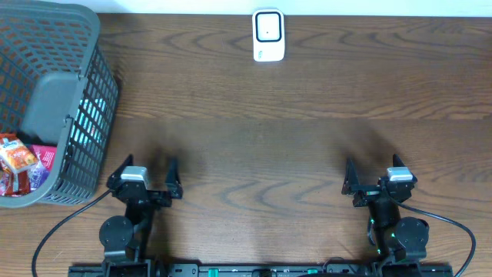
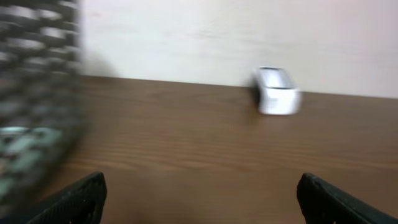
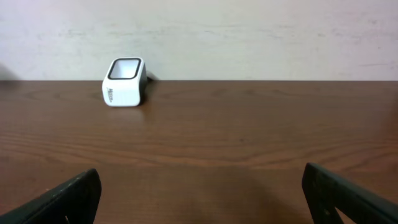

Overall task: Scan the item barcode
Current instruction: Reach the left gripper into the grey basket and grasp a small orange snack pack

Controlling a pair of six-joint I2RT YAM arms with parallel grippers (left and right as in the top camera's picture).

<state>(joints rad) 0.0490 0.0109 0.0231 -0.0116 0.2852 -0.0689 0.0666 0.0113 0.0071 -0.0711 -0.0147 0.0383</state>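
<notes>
place: mock shop checkout | cues: white barcode scanner point(image 1: 268, 35), grey shopping basket point(image 1: 92, 115) with packaged snacks point(image 1: 19, 165), wooden table point(image 1: 292, 146)

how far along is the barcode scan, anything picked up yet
Done: nothing yet. The snack packets lie in the grey basket, away from the white scanner at the far edge. In hand: nothing; the left end effector and right end effector are open and empty. Left: pick an item and show its barcode to the scanner.
</notes>
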